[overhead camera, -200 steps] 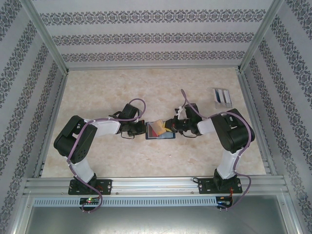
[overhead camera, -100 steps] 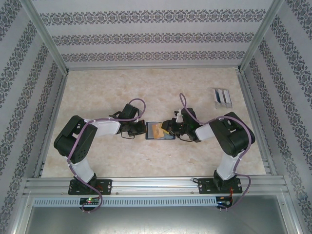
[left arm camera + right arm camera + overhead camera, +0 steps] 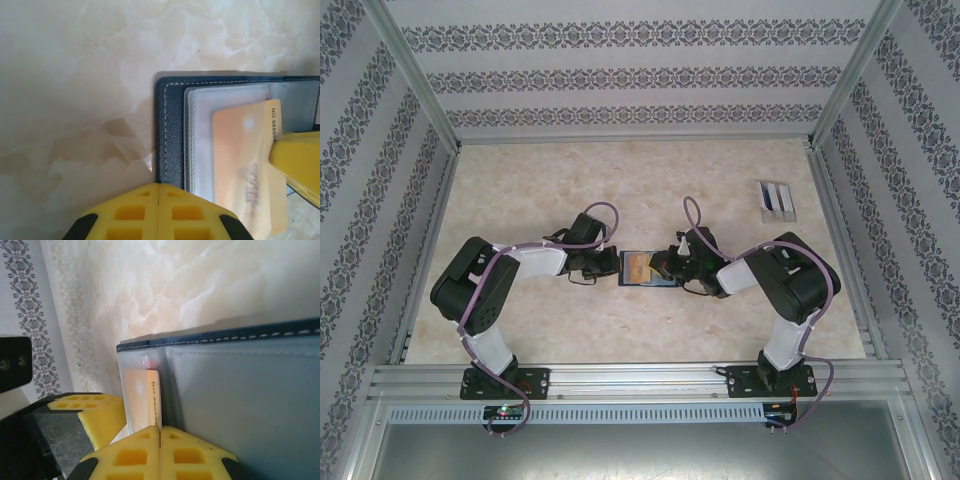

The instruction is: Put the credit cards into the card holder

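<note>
My right jaws pinch the orange credit card (image 3: 245,165). My left jaws sit closed by the navy card holder (image 3: 170,135). I should slide the card in flat and slow.

This is a robotics lab test cell rather than a lived-in room: bare aluminium frame posts (image 3: 417,85) box in a marble-patterned surface (image 3: 520,190), and the walls (image 3: 630,75) between them are flat panels printed with striped, ornamental wallpaper. Two black-and-white robot arms, the left arm (image 3: 480,290) and the right arm (image 3: 790,285), are bolted side by side to an aluminium rail (image 3: 640,378) at the near edge. Exposed purple cables (image 3: 605,212) loop along them, and a perforated strip (image 3: 640,412) runs just below the rail.
</note>
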Available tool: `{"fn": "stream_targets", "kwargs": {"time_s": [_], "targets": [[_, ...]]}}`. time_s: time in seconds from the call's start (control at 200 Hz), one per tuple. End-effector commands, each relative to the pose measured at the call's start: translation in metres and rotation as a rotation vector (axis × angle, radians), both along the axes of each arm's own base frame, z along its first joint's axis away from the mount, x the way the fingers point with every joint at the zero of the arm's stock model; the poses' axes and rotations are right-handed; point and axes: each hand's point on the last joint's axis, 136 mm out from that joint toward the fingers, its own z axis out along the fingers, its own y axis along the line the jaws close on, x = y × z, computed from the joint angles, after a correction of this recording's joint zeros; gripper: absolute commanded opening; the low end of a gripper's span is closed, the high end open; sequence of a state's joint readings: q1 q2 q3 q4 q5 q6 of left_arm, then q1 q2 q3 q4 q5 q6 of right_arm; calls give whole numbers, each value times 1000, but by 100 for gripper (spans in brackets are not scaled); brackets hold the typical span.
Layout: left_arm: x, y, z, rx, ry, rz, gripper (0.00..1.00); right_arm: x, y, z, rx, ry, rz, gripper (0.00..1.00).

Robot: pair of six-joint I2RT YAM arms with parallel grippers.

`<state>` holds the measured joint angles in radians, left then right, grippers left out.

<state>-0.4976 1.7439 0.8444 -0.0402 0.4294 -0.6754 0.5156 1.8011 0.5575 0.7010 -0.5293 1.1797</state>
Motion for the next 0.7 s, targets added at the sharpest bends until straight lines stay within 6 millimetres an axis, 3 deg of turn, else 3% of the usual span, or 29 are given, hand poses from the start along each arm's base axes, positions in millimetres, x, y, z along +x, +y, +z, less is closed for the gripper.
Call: {"fn": "stream_targets", "kwargs": {"time_s": [0.0,0.475,0.694], "targets": [[-22,13,-27,81,91,8,0,2,-8,-10,-65,-15,-77,0],[-28,16,-29,90,106,4,0,4,-18,-6,-103,-83,-143,0],[-28,16,-29,84,103,8,0,9,0,-2,-58,-90,-118,0]]}}
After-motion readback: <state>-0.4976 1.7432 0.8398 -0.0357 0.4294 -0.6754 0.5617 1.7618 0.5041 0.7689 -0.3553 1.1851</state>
